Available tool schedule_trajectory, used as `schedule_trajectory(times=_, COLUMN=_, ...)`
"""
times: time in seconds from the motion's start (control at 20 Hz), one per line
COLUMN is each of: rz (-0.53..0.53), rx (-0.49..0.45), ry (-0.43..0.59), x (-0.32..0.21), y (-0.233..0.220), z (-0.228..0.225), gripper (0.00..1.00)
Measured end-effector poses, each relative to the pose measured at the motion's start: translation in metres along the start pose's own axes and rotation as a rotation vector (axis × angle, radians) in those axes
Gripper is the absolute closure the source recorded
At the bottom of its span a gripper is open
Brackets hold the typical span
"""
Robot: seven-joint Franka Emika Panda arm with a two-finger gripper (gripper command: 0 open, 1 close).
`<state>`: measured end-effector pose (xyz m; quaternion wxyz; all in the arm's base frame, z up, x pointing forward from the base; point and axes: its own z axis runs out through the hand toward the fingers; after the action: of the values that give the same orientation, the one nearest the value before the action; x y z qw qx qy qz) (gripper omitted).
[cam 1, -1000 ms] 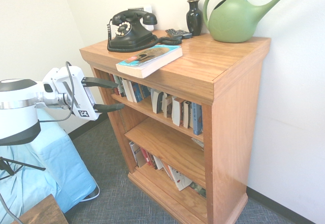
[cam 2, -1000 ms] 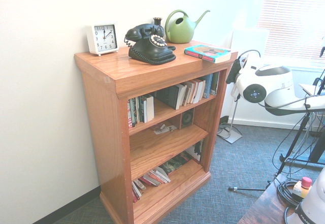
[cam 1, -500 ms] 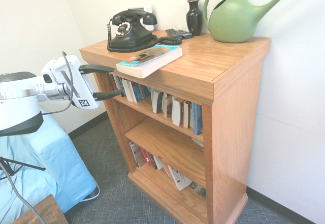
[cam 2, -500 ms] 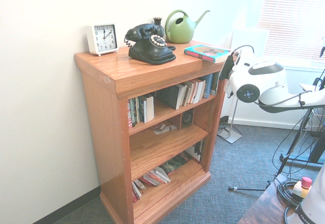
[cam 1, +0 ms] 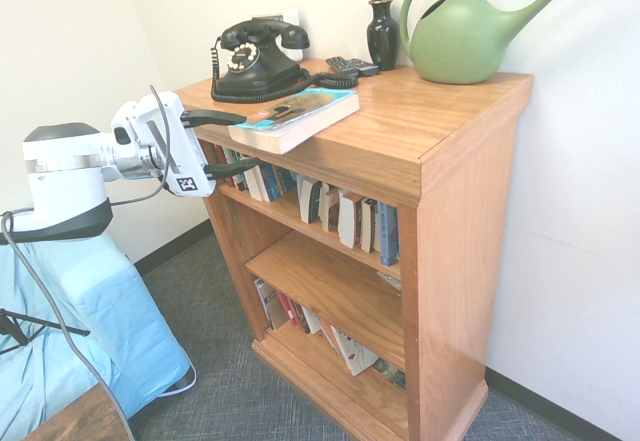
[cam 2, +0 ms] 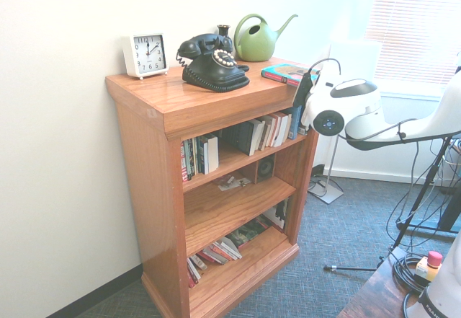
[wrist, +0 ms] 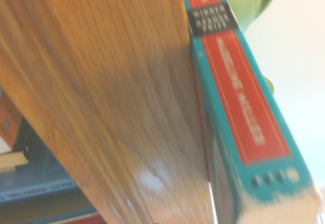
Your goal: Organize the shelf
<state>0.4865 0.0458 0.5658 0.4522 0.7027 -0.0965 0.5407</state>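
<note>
While level at the shelf [cam 1: 400, 141] top's edge — jaws wide, holding nothing | teal book [cam 1: 295, 118] just beside.

White walls [cam 2: 65, 188], grey carpet [cam 2: 338, 231], bright blinded window [cam 2: 414, 26]

Book [cam 1: 295, 116] on shelf [cam 1: 420, 151] top's front edge; phone [cam 1: 258, 59] behind it.

The shelf [cam 1: 440, 176] is a bookcase of warm orange-brown wood – thick overhanging top board, solid side panels, three tiers. It stands upright against the white wall, its open front facing about 7 o'clock in the first exterior view.
</note>
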Motion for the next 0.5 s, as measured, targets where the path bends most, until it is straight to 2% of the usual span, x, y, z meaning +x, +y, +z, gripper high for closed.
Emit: schedule_trajectory(times=0.5, rz=0.006, rx=-0.013, ry=-0.012, x=0.017, y=-0.022, z=0.036, gripper=0.0)
